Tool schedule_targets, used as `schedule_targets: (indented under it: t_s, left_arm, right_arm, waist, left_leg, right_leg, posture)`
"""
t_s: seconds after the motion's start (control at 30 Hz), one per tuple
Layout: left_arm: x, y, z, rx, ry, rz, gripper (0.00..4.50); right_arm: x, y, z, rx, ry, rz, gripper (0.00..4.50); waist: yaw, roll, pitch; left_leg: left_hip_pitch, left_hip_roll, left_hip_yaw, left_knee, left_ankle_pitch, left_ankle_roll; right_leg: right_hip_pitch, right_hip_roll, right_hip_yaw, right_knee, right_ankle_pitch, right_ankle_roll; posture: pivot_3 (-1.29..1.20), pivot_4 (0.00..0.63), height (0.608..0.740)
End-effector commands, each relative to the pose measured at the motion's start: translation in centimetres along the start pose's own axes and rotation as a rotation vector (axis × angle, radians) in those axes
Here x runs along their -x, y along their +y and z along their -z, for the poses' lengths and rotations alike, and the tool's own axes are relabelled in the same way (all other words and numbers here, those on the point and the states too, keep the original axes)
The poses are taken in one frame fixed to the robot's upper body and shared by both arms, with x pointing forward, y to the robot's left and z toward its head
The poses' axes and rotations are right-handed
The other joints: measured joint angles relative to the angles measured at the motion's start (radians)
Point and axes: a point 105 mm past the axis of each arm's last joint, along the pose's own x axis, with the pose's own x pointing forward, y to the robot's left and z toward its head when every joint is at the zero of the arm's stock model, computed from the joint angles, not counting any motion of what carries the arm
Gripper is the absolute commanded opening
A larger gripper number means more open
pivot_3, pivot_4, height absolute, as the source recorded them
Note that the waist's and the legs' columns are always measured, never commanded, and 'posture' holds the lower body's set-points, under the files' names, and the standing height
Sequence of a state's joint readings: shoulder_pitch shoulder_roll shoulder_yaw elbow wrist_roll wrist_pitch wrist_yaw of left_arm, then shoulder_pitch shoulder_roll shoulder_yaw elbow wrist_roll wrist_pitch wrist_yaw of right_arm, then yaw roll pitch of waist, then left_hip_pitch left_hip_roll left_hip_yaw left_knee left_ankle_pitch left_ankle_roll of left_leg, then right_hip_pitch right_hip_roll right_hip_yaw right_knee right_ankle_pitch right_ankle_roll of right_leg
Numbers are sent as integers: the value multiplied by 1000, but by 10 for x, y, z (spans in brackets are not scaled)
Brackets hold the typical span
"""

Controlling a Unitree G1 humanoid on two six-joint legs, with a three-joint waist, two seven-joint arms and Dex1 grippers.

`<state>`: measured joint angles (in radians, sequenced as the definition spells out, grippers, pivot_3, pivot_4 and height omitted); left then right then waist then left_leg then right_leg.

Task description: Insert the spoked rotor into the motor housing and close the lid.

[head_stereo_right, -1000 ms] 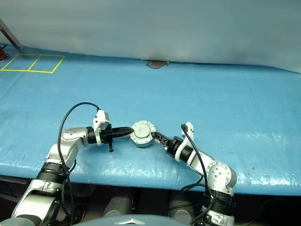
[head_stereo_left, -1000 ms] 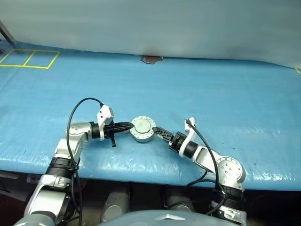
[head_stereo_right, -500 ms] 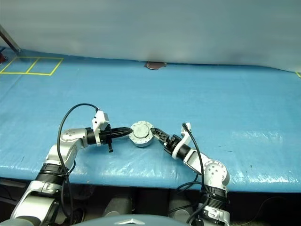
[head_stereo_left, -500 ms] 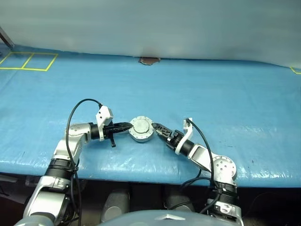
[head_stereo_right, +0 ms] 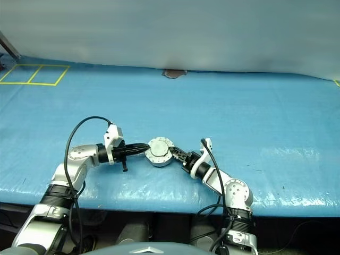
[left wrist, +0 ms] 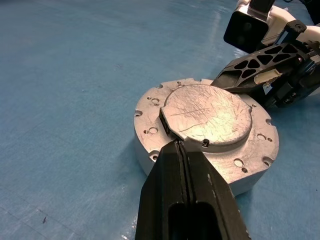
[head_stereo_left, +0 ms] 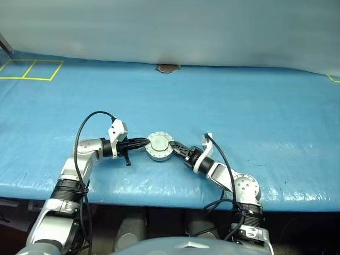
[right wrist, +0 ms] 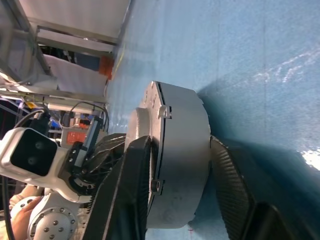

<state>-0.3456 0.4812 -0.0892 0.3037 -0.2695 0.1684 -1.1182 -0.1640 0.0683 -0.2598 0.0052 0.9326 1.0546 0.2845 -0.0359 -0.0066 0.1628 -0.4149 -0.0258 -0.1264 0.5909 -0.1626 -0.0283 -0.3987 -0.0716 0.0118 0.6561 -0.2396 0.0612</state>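
Your item: motor housing (left wrist: 200, 165), a squat round silver-grey metal puck with holes around its flange, on the blue table cover (head_stereo_left: 255, 106) near the front edge. Lid (left wrist: 206, 116) lies closed, plain scratched face up. Left gripper (left wrist: 184, 150) is fully closed, tips at the lid's edge. Right gripper (right wrist: 180, 165) straddles the housing's wall, one finger on each side.

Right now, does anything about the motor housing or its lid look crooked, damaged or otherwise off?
Nothing stands out. The lid lies flat and closed on the motor housing, which sits level on the blue table cover. The lid's top is scratched, nothing worse. The left gripper is shut at the rim; the right gripper straddles the housing's side.
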Motion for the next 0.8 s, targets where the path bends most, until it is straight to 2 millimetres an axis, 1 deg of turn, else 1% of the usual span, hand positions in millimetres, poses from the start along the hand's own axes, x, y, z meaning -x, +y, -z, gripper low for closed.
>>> schedule_targets:
  t_s: [0.03, 0.1, 0.37, 0.43, 0.57, 0.67, 0.8]
  left_arm:
    - [-4, -5, 5, 0, 26, 19, 0]
    - [-4, -5, 5, 0, 25, 17, 0]
    - [-3, -3, 3, 6, 8, 0, 0]
    - [-2, -2, -1, 28, -17, -10, 0]
    - [4, 7, -17, 99, -122, -60, 0]
    - [9, 13, -27, 147, -186, -93, 0]
    - [12, 16, -32, 176, -208, -123, 0]
  right_arm:
    - [-3, -11, 13, -44, 34, 52, 1356]
    - [-3, -10, 13, -41, 35, 51, 1289]
    - [-4, -14, 15, -67, 31, 73, 1288]
    - [-4, -14, 12, -104, -1, 62, 1288]
    - [0, -7, -2, -217, -104, -14, 1288]
    - [2, -2, -8, -245, -138, -49, 1288]
    - [2, 1, -11, -255, -150, -56, 1288]
  waist:
    - [0, 0, 0]
    - [0, 0, 0]
    - [0, 0, 0]
    - [0, 0, 0]
    - [0, 0, 0]
    - [1, 1, 1]
    - [0, 2, 1]
  left_leg:
    - [0, 0, 0, 0, 0, 0]
    - [0, 0, 0, 0, 0, 0]
    - [0, 0, 0, 0, 0, 0]
    - [0, 1, 0, 0, 0, 0]
    - [-2, 1, -1, -1, 0, 0]
    - [-5, 0, -2, -1, 0, 1]
    - [-8, -1, -2, -1, -1, 3]
  right_leg:
    - [0, 0, 0, 0, 0, 0]
    - [0, 0, 0, 0, 0, 0]
    - [-1, 0, 0, 0, 0, 0]
    - [-1, 0, 0, -1, 0, 0]
    - [-1, -1, 0, -2, 0, 0]
    - [-2, -1, -2, -4, 0, 0]
    - [-2, 1, -3, -11, 2, 4]
  posture:
    - [0, 150, 740]
    - [0, 150, 740]
    - [0, 150, 740]
    - [0, 150, 740]
    - [0, 150, 740]
    - [0, 150, 740]
    - [0, 150, 740]
